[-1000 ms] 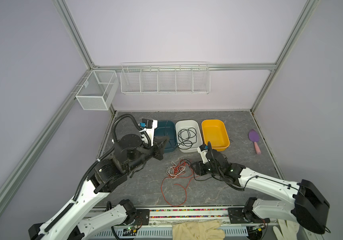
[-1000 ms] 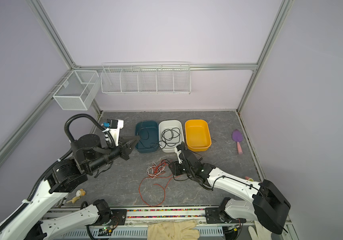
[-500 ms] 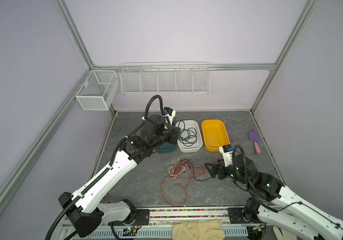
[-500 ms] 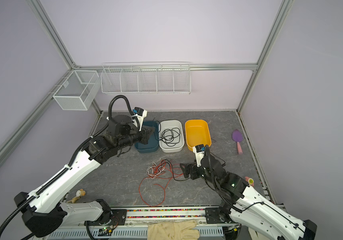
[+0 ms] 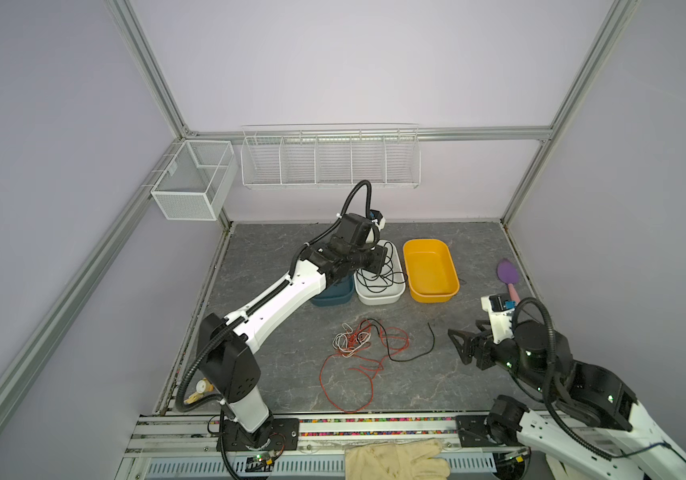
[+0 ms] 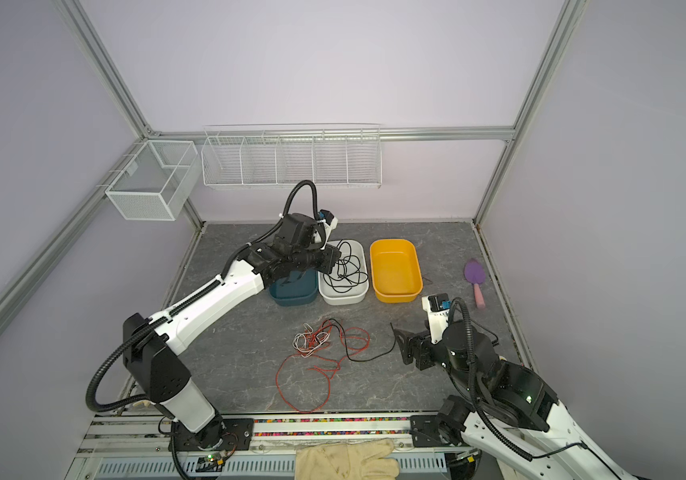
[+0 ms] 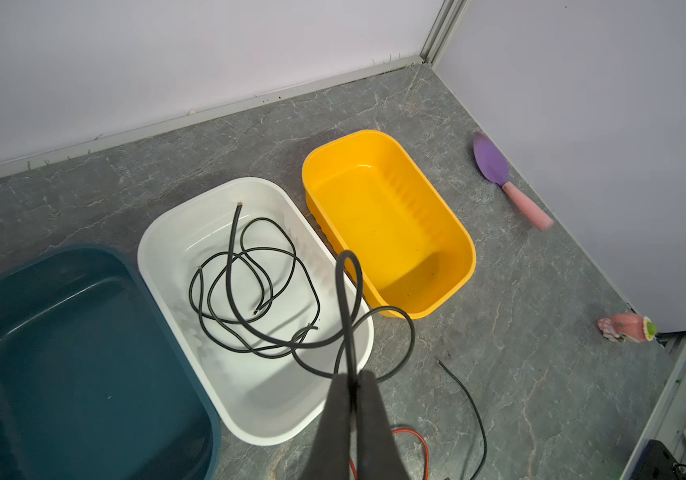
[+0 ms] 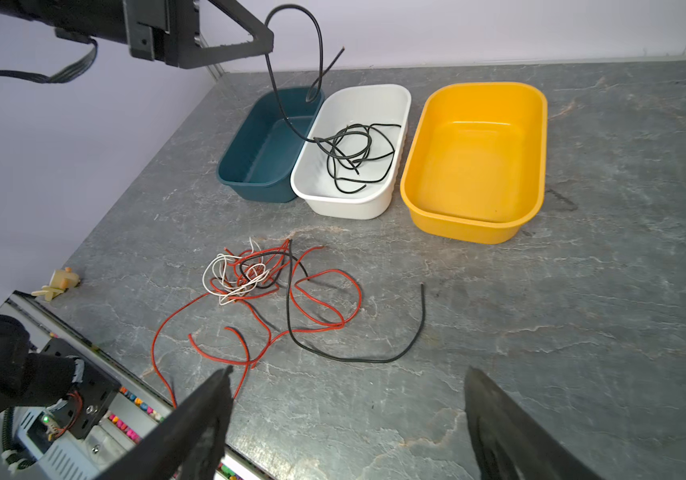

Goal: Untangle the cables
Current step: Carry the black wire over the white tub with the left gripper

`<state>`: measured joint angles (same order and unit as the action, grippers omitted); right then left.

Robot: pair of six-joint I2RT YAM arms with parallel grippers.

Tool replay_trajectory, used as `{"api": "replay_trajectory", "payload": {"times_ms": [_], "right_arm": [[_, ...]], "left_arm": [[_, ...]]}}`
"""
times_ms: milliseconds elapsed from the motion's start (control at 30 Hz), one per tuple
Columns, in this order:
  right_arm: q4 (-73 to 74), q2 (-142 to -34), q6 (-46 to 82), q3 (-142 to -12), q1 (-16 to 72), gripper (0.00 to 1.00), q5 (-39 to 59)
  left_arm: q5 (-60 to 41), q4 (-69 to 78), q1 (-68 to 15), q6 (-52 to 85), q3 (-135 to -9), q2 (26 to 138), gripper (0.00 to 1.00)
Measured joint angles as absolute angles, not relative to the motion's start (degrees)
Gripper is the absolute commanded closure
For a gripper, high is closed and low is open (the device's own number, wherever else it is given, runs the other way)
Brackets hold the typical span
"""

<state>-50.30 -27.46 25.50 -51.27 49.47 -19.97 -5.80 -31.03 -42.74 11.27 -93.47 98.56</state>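
Left and right wrist views: we are pinching 1 thin black cable point(image 7: 347, 291) in the clamped left gripper point(image 7: 353, 376) above the white plastic tub point(image 7: 274, 395); the gaping right gripper point(image 8: 347, 370) is facing the red-white-black wire tangle point(image 8: 245, 274) lying ahead on the grey tabletop point(image 8: 540, 332).

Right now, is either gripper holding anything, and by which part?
The left gripper pinches a black cable at a bend partway along it. The right gripper is open, holding nothing.
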Motion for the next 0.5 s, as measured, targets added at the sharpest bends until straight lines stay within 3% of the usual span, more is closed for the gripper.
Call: {"api": "replay_trajectory", "payload": {"times_ms": [500], "right_arm": [[-52.6,-22.2,22.4,-51.5,49.5,0.12,-22.2]], "left_arm": [[-5.2,-33.0,-41.8,6.0,-104.5,111.0,1.00]]}}
